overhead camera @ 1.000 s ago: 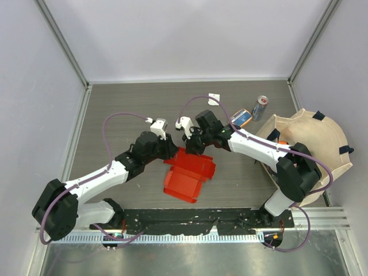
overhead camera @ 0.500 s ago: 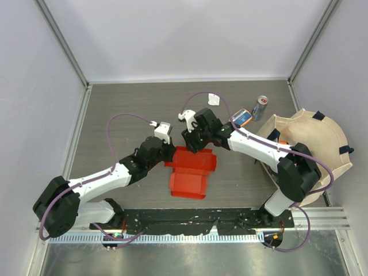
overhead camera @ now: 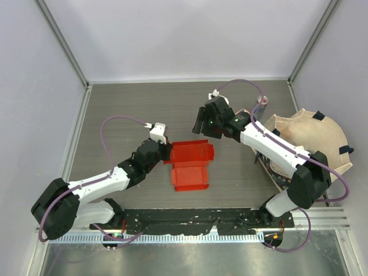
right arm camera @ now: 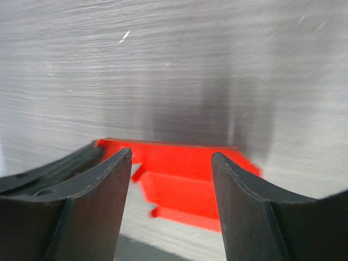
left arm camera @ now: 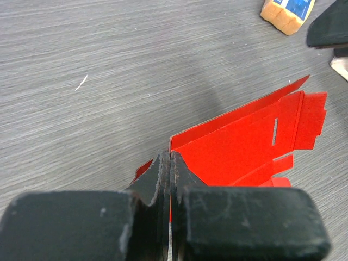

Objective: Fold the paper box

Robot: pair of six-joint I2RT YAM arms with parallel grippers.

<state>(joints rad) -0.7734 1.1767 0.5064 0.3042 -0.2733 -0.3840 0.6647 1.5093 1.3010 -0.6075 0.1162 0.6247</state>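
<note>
**One Claw Holds the Red Box, the Other Waits Above**

The left claw is squeezed tight on the thin edge of the red paper box. Its two fingers press together with only the paper between them. I think it pinches this edge so the box cannot slide on the table while the other claw works.

The box spreads out in front of the left claw, away from its fingers. It is not folded up yet. Most of it lies flat, and the long side next to the pinch looks lifted a little. Small flaps and a thin slot show at its far end.

Just past the box hangs the right claw. Its fingers are wide apart and hold nothing. The red paper sits below it, between the two fingers but not touching them. It looks ready to come down and push or grab a side.

Farther off, behind the right claw, lie an orange and blue packet, a can and a cloth basket. They are well away from the box.
</note>
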